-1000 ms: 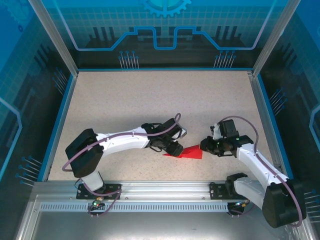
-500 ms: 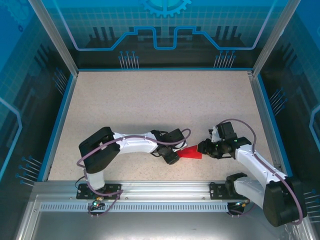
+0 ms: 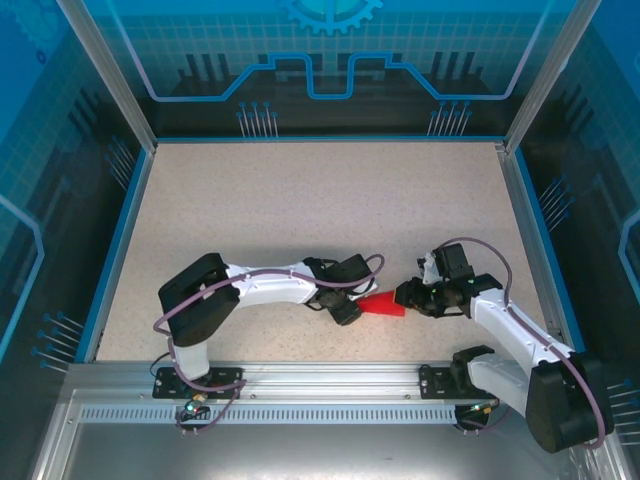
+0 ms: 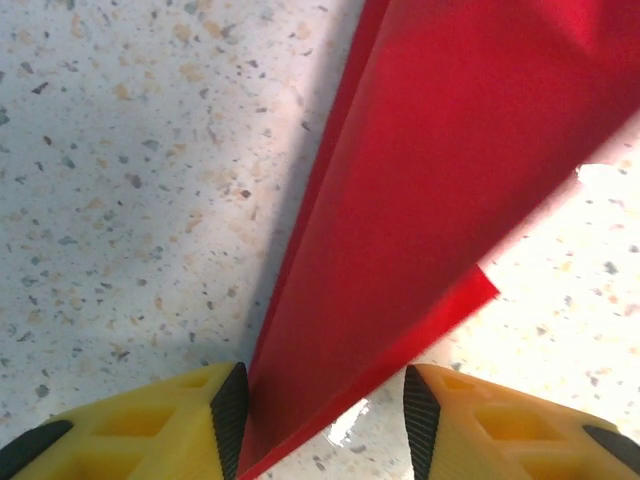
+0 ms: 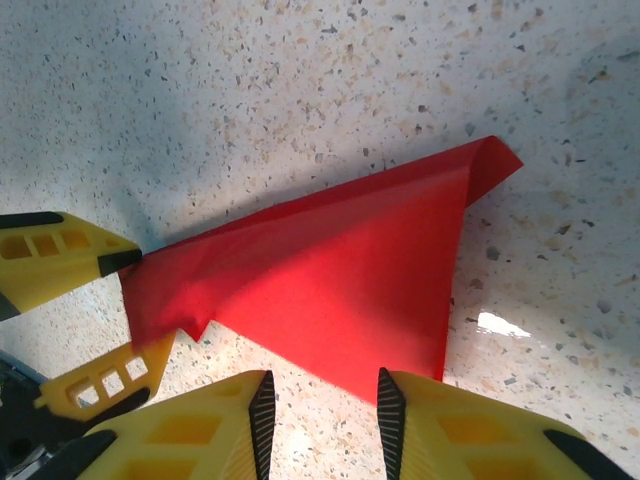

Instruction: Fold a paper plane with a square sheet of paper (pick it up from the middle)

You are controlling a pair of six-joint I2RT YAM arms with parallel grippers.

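The square sheet of paper (image 3: 385,305) is a folded red pointed shape lying on the speckled table between my two grippers. My left gripper (image 3: 347,310) sits over its narrow left end. In the left wrist view the paper (image 4: 430,170) runs down between the open jaws of the left gripper (image 4: 325,405) and touches only the left pad. My right gripper (image 3: 408,296) is at the wide right end. The right wrist view shows the right gripper (image 5: 322,400) open, with a corner of the paper (image 5: 340,270) just ahead of its right pad. The left gripper's yellow fingers (image 5: 60,262) straddle the far tip.
A blue rim (image 3: 120,240) and dark walls with blue patterns bound the table (image 3: 320,210). A metal rail (image 3: 320,380) with the arm bases runs along the near edge. Bare speckled surface stretches behind and to the left of the paper.
The left arm swung in and its gripper came down over the paper's pointed end, covering it. The right gripper's jaws opened wider and edged left. Little has moved in the last half second.
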